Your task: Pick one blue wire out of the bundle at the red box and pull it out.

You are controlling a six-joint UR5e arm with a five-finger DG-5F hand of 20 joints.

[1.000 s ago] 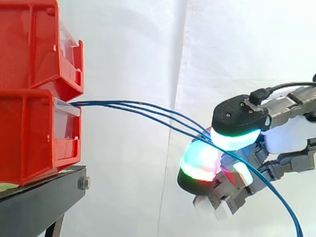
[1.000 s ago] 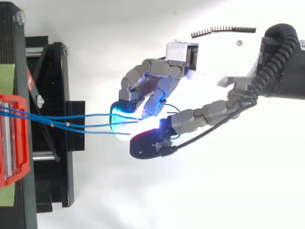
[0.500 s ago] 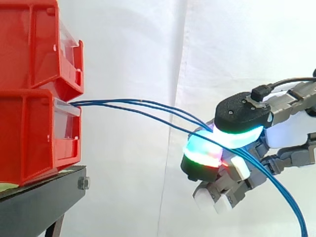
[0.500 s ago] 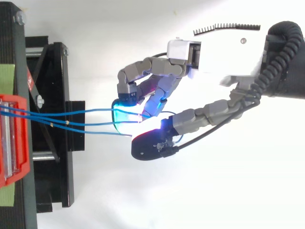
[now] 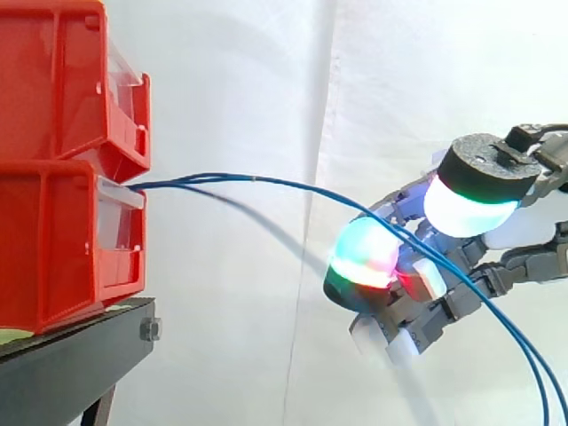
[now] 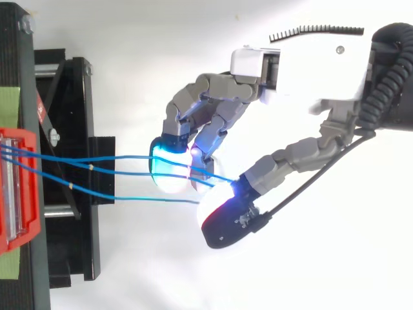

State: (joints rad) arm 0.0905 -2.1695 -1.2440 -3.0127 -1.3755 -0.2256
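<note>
Blue wires point(image 5: 257, 180) from the red box point(image 5: 62, 240) are lying ungripped across the hand's point(image 6: 303, 71) curled fingers point(image 5: 364, 257), thumb point(image 5: 475, 191) standing apart, so closing now is risking catching several together.

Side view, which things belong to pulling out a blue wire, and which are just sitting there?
Belongs to the job: the blue wires, the lower red box they run out of, the hand.
Just there: the upper red box, the black stand, the white curtain.
</note>
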